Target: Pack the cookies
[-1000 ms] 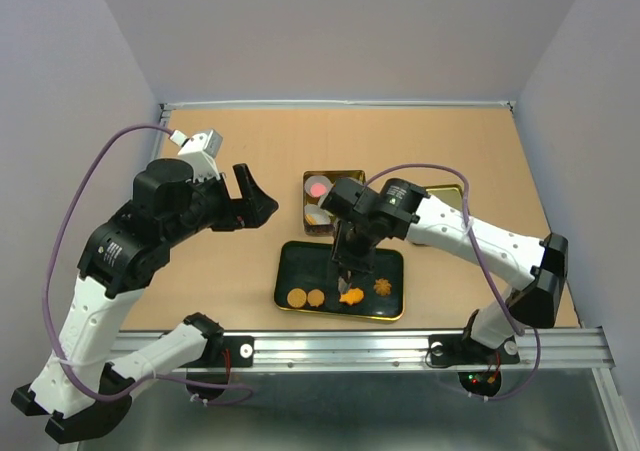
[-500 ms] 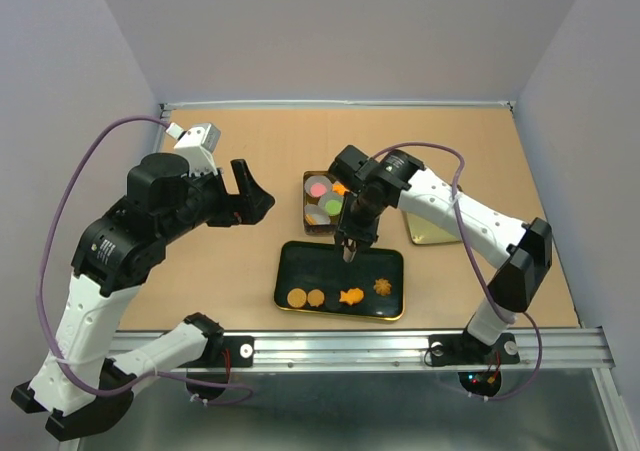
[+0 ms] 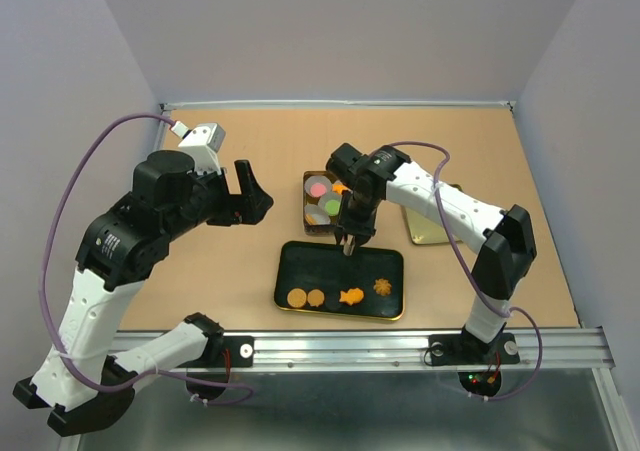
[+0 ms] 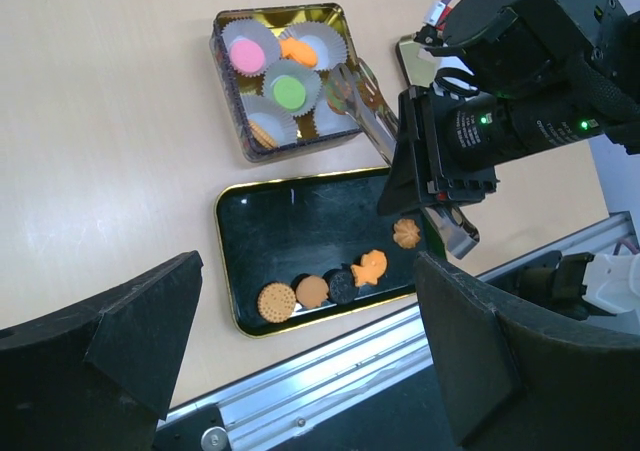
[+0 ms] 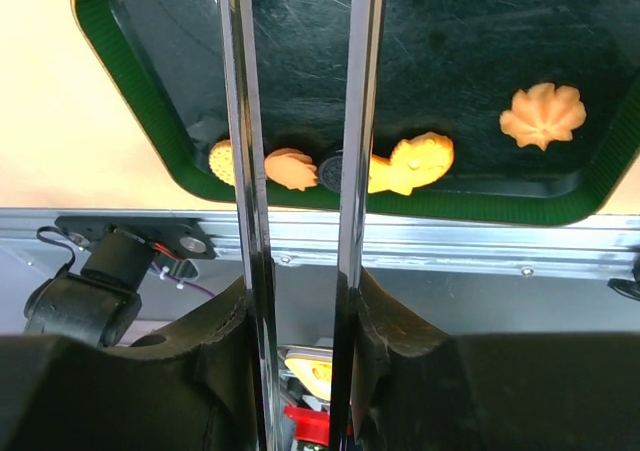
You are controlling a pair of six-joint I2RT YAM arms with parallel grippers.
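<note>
My right gripper [image 3: 357, 211] is shut on metal tongs [image 5: 240, 121], held above the far edge of the black tray [image 3: 300, 261]. Their blades run out of the top of the right wrist view, with nothing between them where they show. The tray holds a tan round [image 3: 297, 297], an orange round [image 3: 316, 297], a dark round [image 4: 342, 286], an orange fish [image 3: 350, 295] and a flower-shaped cookie [image 3: 382, 287]. The gold tin [image 3: 308, 179] behind it holds paper cups with a pink cookie [image 3: 319, 185], a green cookie [image 3: 333, 207] and an orange one [image 4: 295, 51]. My left gripper [image 3: 250, 196] is open, raised left of the tin.
A gold lid [image 3: 435, 226] lies on the table right of the tin, partly under the right arm. The metal rail [image 3: 350, 349] runs along the near edge just in front of the tray. Grey walls close in the left, right and back.
My right arm has pulled the tongs back and down from higher over the tray's cookies to the tray's far edge by the tin. The left arm shifted only slightly. The tray cookies stayed put.
</note>
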